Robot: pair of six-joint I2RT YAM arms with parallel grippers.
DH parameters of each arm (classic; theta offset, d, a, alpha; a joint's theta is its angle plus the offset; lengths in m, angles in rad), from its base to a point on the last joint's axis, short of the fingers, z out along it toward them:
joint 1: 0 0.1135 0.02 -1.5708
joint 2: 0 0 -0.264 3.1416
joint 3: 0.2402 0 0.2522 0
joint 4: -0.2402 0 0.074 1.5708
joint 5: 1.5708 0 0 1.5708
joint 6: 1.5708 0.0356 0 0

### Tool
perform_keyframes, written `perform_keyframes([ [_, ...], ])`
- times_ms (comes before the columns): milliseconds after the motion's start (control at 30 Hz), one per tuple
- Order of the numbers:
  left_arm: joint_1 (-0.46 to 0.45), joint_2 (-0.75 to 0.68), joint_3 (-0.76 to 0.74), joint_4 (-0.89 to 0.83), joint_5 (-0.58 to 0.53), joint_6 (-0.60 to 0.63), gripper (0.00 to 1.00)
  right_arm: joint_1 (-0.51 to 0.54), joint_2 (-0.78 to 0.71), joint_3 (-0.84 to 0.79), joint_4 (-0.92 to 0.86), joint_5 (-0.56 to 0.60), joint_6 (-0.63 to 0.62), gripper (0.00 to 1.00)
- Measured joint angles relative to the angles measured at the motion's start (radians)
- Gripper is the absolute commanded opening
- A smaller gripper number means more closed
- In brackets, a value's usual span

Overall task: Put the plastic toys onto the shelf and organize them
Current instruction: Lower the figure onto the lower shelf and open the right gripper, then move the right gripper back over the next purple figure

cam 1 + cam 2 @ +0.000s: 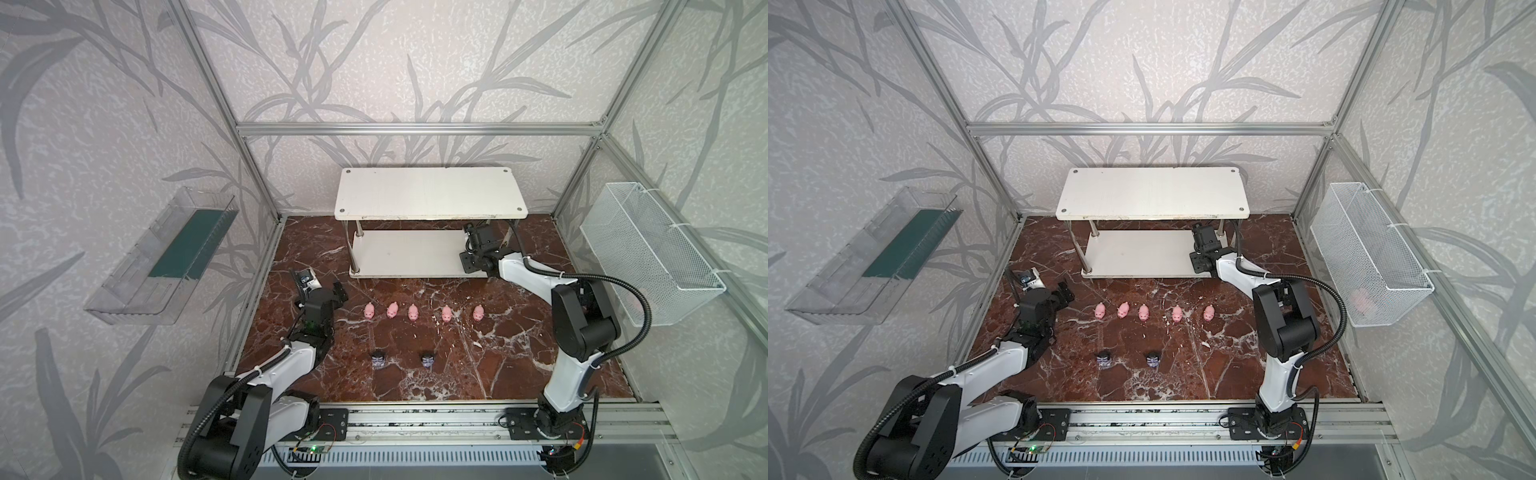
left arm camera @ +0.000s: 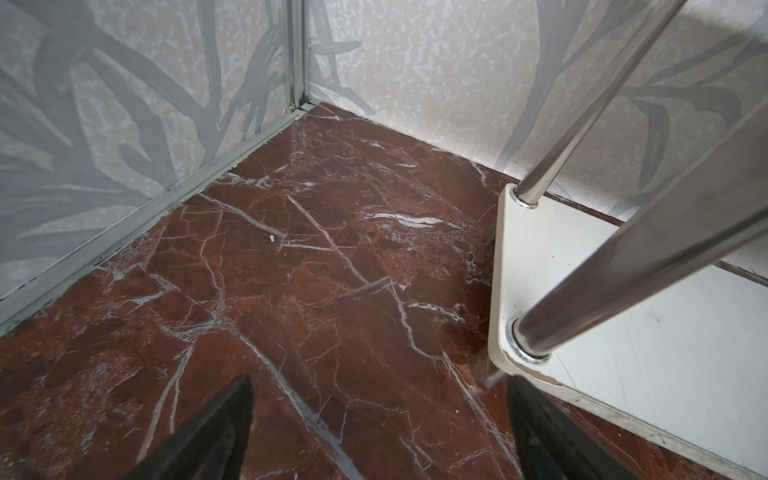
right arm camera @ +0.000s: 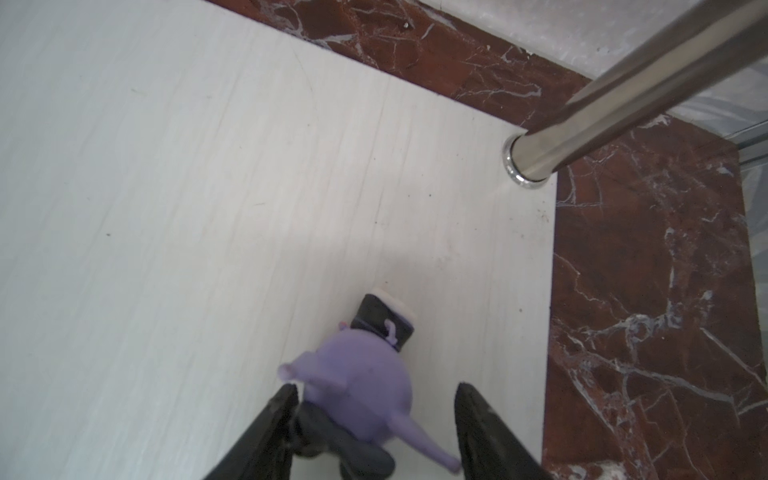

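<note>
The white two-tier shelf [image 1: 428,193] stands at the back of the marble floor. My right gripper [image 3: 376,387] reaches in over its lower board [image 3: 208,187], near the right rear post. Its jaws stand open around a paler purple horned figurine [image 3: 357,374] that rests on the board; one finger touches it, the other stands apart. Several pink pigs [image 1: 412,312] form a row in front of the shelf. Nearer the front sit two dark horned figurines [image 1: 379,359] [image 1: 427,360]. My left gripper [image 2: 380,380] is open and empty over bare floor, by the shelf's left front corner [image 2: 505,345].
A clear plastic tray [image 1: 162,257] hangs on the left wall. On the right wall hangs a white wire basket [image 1: 1370,249] with something pink inside. Shiny metal posts [image 3: 582,124] join the boards. The top board leaves my right gripper in sight in both top views.
</note>
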Motion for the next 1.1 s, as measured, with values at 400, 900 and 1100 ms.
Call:
perform_keyframes([
  [400, 0.0, 0.008, 0.005, 0.003, 0.002, -0.006, 0.93, -0.002, -0.057, -0.003, -0.004, -0.028, -0.006, 0.63],
  [900, 0.0, 0.015, 0.005, 0.003, 0.002, -0.013, 0.93, 0.002, -0.251, -0.128, 0.061, -0.309, 0.057, 0.64],
  [1100, 0.004, 0.015, 0.005, 0.003, 0.002, -0.013, 0.93, 0.06, -0.4, -0.221, 0.089, -0.351, 0.065, 0.64],
])
